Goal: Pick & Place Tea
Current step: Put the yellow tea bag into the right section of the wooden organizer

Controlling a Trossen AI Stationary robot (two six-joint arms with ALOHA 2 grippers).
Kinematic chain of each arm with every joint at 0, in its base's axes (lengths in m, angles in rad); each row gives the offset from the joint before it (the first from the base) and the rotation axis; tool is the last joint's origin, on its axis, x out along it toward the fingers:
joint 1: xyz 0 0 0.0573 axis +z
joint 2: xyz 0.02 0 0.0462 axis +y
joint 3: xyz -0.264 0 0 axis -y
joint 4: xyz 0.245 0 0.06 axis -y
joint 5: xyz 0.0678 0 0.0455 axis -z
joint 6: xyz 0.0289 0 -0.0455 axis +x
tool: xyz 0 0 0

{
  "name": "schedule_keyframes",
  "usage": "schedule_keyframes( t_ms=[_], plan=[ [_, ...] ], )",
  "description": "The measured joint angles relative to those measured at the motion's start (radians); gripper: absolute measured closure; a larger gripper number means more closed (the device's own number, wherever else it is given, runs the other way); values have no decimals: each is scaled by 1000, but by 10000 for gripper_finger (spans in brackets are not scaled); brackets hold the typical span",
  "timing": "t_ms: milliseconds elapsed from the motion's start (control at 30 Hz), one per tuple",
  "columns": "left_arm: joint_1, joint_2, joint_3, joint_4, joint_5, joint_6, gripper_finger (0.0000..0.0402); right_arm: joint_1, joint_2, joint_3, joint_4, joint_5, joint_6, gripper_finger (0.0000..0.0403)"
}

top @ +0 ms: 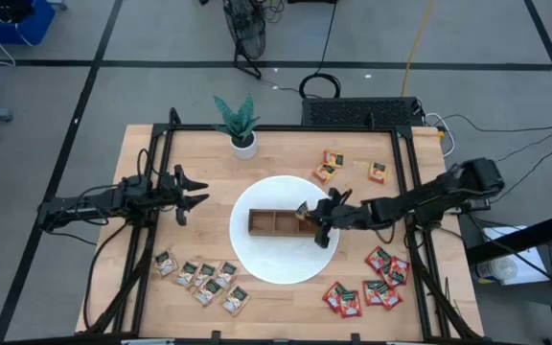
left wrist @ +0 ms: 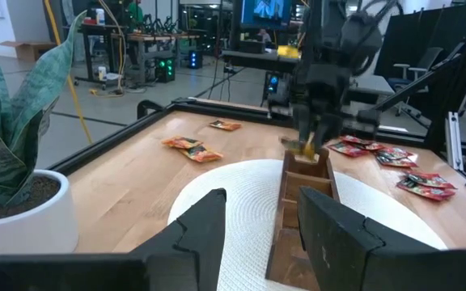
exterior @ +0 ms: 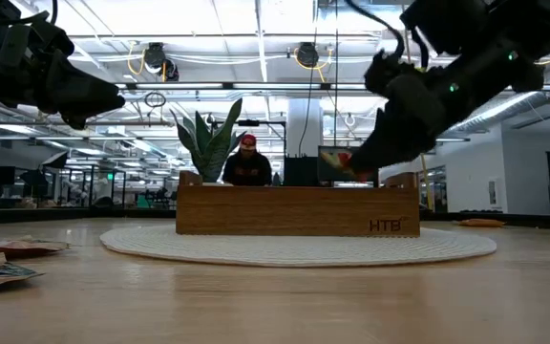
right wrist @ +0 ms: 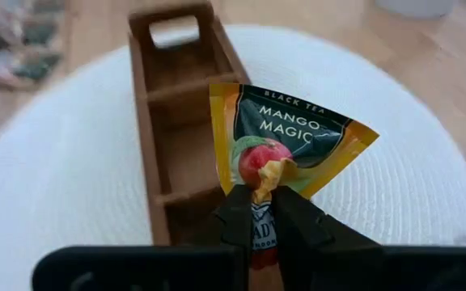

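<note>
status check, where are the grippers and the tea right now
Right gripper shut on orange-yellow sachet, over the wooden tray's right end. Left gripper open, waiting left of the mat. Nothing blocking the tray.

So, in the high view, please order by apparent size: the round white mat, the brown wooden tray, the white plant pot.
1. Round white woven mat, clearly largest.
2. Brown three-compartment wooden tray, lying on the mat.
3. Small white plant pot, smallest; its green leaves hide part of it.
</note>
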Motion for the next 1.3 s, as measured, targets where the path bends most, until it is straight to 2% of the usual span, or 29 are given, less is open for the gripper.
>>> schedule_keyframes(
  t_ms=[167, 467, 667, 833, 1000, 1133, 1300],
  plan=[
    [0, 0, 0, -1, 0, 0, 245, -2, 45, 1, 8, 2, -19, 369],
    [0, 0, 0, -1, 0, 0, 245, -2, 44, 1, 8, 1, -60, 235],
    [0, 0, 0, -1, 0, 0, 245, -2, 34, 2, 60, 1, -141, 179],
    [0, 0, 0, -1, 0, 0, 245, -3, -39, 12, 33, 6, -267, 170],
    [0, 0, 0, -1, 0, 0, 245, -10, -106, 119, -202, -3, -441, 186],
    [0, 0, 0, 0, 0, 0, 245, -73, -97, 290, -493, -109, -456, 196],
    [0, 0, 0, -3, 0, 0, 245, -156, -19, 433, -652, -246, -548, 199]
  ],
)
